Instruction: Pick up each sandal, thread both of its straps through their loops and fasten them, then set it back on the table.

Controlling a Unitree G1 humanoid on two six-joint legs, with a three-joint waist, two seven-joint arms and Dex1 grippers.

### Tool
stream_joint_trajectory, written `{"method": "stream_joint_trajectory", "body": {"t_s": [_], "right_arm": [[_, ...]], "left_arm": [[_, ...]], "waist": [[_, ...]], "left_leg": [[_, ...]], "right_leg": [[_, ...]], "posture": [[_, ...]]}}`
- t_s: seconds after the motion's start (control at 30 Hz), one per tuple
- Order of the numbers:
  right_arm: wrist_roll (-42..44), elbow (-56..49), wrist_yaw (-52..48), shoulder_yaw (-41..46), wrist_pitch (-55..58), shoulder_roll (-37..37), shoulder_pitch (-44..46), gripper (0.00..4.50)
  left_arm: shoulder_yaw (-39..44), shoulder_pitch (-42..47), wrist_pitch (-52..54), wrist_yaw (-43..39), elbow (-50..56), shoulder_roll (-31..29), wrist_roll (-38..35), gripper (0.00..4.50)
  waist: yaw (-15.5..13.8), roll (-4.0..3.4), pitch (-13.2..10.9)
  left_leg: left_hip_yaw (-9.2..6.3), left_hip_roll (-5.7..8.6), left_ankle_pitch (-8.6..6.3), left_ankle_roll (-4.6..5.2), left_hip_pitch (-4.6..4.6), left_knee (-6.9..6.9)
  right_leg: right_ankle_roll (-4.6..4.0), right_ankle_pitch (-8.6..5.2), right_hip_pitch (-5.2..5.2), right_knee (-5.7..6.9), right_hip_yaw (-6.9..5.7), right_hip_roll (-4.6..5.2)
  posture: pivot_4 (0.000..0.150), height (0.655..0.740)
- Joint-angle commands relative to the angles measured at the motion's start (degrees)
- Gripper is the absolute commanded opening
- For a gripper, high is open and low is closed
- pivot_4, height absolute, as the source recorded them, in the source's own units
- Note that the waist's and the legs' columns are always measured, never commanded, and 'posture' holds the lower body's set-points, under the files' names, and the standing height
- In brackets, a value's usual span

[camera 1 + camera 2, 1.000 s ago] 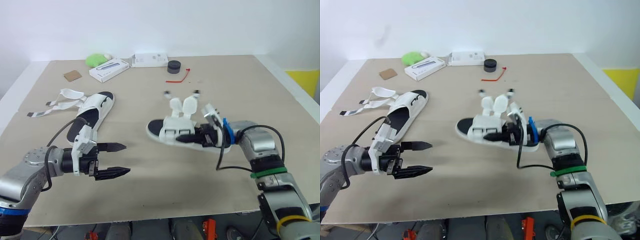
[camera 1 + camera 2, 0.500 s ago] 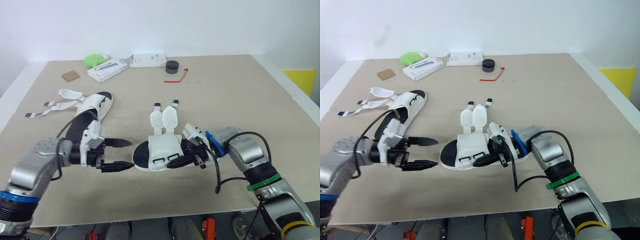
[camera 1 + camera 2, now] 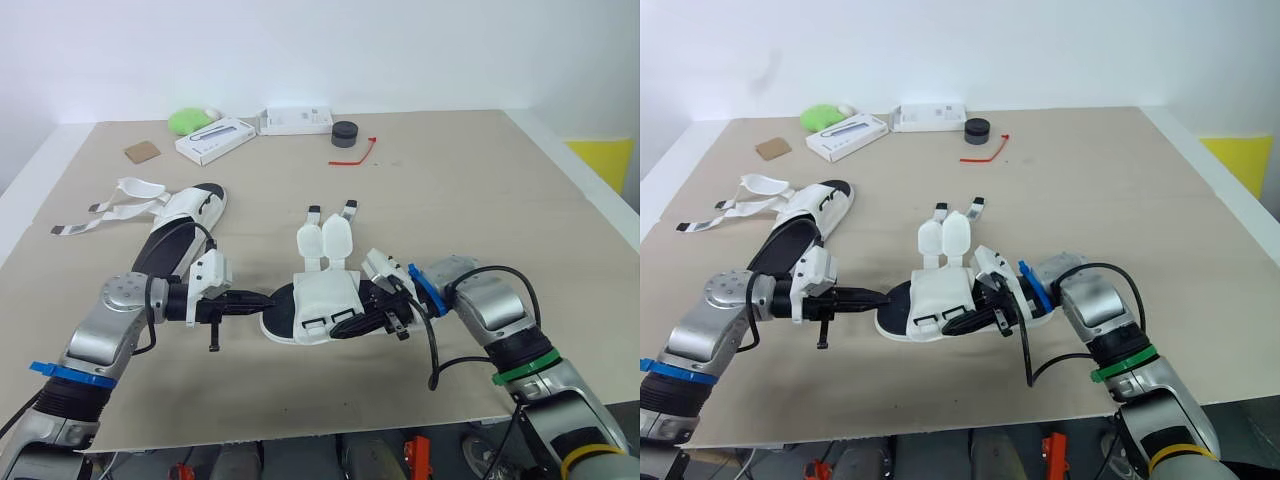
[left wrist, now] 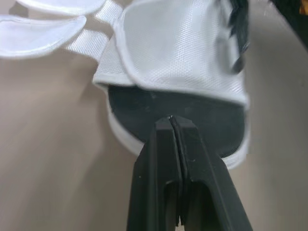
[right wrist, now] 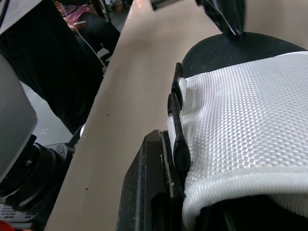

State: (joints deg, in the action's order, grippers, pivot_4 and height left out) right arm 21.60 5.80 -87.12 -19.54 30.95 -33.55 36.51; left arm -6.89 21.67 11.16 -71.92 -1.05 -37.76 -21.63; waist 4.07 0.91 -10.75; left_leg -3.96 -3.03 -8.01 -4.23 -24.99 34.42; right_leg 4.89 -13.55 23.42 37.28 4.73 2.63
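Red tie [image 3: 357, 152], black puck [image 3: 347, 133] beyond sandal [image 3: 325, 300]

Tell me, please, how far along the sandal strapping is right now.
Nothing looks finished yet. In hand: the right gripper has its jaws shut on the near sandal, and the left gripper, jaws shut, is at its toe. The sandal seems to rest on the table, with both straps loose. Left: thread and fasten them, then do the far sandal, whose open straps trail beside it.
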Motion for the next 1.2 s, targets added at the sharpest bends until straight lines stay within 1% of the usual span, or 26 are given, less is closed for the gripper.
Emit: {"method": "stream_joint_trajectory", "body": {"t_s": [0.03, 0.17, 0.37, 0.53, 0.73, 0.97, 1.2], "right_arm": [[1.42, -2.82, 0.22, 1.72, -0.07, -0.15, 0.01, 0.00], [-0.21, 1.80, 1.36, 1.62, -2.07, 1.43, 2.78, 0.00], [-2.58, 11.78, -0.38, 0.85, -5.88, 4.36, 8.62, 0.00], [-4.41, 17.58, -2.77, 0.41, -8.68, 5.98, 11.80, 0.00], [-5.08, 19.20, -5.28, -0.52, -9.95, 6.53, 11.97, 0.00], [-5.16, 19.59, -5.33, -0.70, -10.15, 7.92, 12.07, 0.00], [-4.93, 18.04, -4.13, -0.18, -9.78, 8.17, 10.99, 0.00]], "left_arm": [[-1.23, 1.73, -0.63, -0.81, -0.09, 0.99, 0.81, 0.05], [-2.68, 3.40, -0.52, -1.78, -0.59, 2.30, 1.01, 0.05], [-2.83, 6.35, -3.39, -1.82, -6.48, 3.26, 3.46, 0.05], [-1.82, 8.00, -5.92, -1.52, -11.34, 2.86, 4.54, 0.05], [-1.26, 9.13, -7.73, -1.34, -15.59, 3.18, 4.55, 0.05], [-2.30, 12.67, -12.17, -2.33, -23.45, 5.66, 6.51, 0.05], [-4.00, 15.26, -16.03, -7.49, -28.35, 8.80, 7.59, 0.05]], "waist": [[-0.04, 0.00, 0.00], [0.05, 0.00, 0.00], [0.13, 0.01, 0.00], [0.12, 0.01, 0.00], [0.12, 0.00, 0.00], [0.11, 0.01, 0.01], [0.18, 0.01, 0.01]], "left_leg": [[0.00, 0.00, 0.00, 0.00, -0.01, 0.00], [0.00, 0.00, 0.00, 0.00, 0.01, 0.01], [0.00, 0.00, 0.16, 0.08, 0.04, 0.04], [-0.01, 0.00, 0.17, 0.06, 0.02, 0.02], [-0.02, 0.01, 0.17, 0.05, 0.01, 0.01], [-0.04, 0.01, 0.20, 0.03, 0.03, 0.03], [-0.04, 0.01, 0.20, 0.02, 0.03, 0.01]], "right_leg": [[0.02, 0.01, 0.01, 0.00, 0.00, 0.00], [0.05, 0.05, 0.00, 0.00, 0.00, -0.01], [-0.12, 0.14, -0.01, 0.00, 0.01, -0.02], [0.05, 0.24, 0.00, 0.00, 0.01, -0.03], [0.08, 0.24, -0.01, 0.00, 0.01, -0.02], [0.06, 0.26, -0.05, 0.01, 0.00, -0.03], [0.08, 0.27, -0.03, 0.02, 0.01, -0.05]], "posture": [[0.150, 0.7400], [0.150, 0.7400], [0.150, 0.7400], [0.150, 0.7400], [0.150, 0.7400], [0.150, 0.7400], [0.150, 0.7400]]}}
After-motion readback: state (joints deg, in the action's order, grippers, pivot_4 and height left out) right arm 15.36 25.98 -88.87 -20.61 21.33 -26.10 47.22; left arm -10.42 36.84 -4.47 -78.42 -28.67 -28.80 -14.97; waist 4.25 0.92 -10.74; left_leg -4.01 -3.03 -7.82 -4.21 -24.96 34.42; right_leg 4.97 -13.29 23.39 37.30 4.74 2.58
